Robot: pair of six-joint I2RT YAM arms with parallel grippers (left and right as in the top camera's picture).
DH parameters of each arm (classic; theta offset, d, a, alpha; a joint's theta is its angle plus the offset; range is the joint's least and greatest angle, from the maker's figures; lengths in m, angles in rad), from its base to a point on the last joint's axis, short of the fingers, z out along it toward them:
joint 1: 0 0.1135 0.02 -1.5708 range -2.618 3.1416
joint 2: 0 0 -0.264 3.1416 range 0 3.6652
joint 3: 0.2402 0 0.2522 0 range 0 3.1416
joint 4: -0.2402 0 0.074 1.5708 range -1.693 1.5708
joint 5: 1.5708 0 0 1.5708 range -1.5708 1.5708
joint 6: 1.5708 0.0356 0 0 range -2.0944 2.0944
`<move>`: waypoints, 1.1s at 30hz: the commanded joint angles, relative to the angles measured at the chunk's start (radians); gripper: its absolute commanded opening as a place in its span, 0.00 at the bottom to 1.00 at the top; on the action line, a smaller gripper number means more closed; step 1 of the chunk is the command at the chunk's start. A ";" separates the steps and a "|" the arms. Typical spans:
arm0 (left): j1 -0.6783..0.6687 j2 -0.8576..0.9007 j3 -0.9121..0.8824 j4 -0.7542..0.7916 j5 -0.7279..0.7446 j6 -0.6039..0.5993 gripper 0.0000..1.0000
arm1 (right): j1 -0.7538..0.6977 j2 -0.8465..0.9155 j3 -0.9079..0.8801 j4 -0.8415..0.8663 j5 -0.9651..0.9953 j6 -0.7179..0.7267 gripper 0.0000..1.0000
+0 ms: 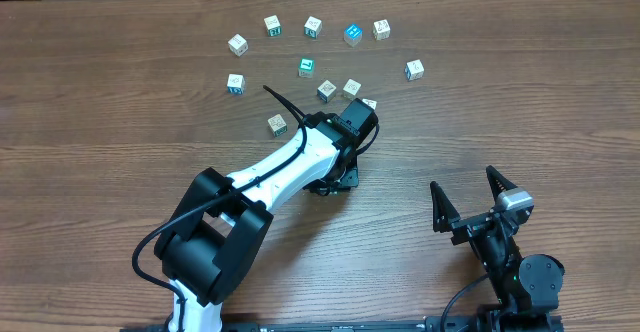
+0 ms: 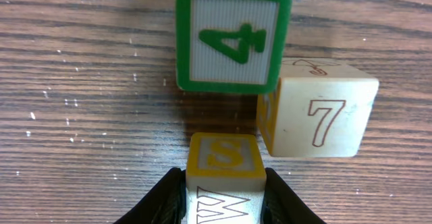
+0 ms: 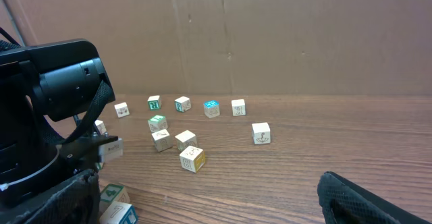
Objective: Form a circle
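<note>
Overhead, my right tool (image 1: 464,184) sits nearest, at the near right of the table (image 1: 100,172), with its jaws spread wide and nothing between them. Farther in, my left arm (image 1: 290,162) reaches toward the middle and ends at the near edge of the cubes (image 1: 327,91).

Through the left wrist camera, my left tool (image 2: 224,183) has its jaws drawn in partway and clamped on the sides of a yellow-edged cube (image 2: 223,155). That cube shows a W on top and an S on one side. Just beyond it, to the right, stands a pale cube with a 7 (image 2: 317,116). Behind and left of that is a green-edged cube with a 4 (image 2: 233,38); whether those two touch I cannot tell.

From overhead, the cubes are strewn over the far middle of the table. A few sit close together by my left arm's end, and one lies to its left. The others form a loose, open arc along the far side, well apart from each other.
</note>
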 commanded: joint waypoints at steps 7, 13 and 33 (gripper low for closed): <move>-0.013 -0.015 -0.010 0.002 -0.035 -0.017 0.32 | -0.003 -0.009 -0.010 0.006 0.008 -0.004 1.00; -0.013 -0.015 -0.010 0.003 -0.034 -0.017 0.40 | -0.003 -0.009 -0.010 0.006 0.008 -0.004 1.00; -0.012 -0.020 0.129 -0.152 0.002 0.082 0.79 | -0.003 -0.009 -0.010 0.006 0.008 -0.004 1.00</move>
